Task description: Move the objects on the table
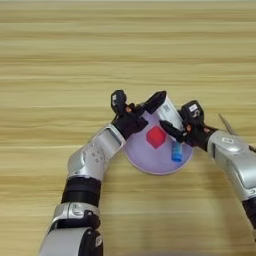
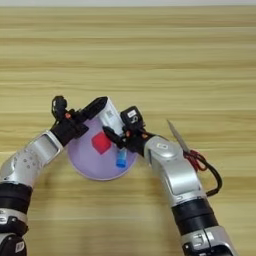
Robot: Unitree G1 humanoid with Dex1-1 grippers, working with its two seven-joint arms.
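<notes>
While both grippers meet over the lilac plate point(image 1: 150, 162) at frame centre, the left gripper point(image 1: 137, 105) spreads open, the right gripper point(image 1: 172, 126) seemingly pinches the white device point(image 1: 170, 112); cube point(image 1: 156, 137) and glue stick point(image 1: 176, 150) lie plated; scissors point(image 2: 187, 147) probably next.

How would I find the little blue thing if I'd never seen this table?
Look for the round lilac plate near the middle of the wooden table, between the two grippers. The blue glue stick lies on its right part, beside the red cube. It is the only blue thing, small and oblong, not boxy like the cube.
</notes>
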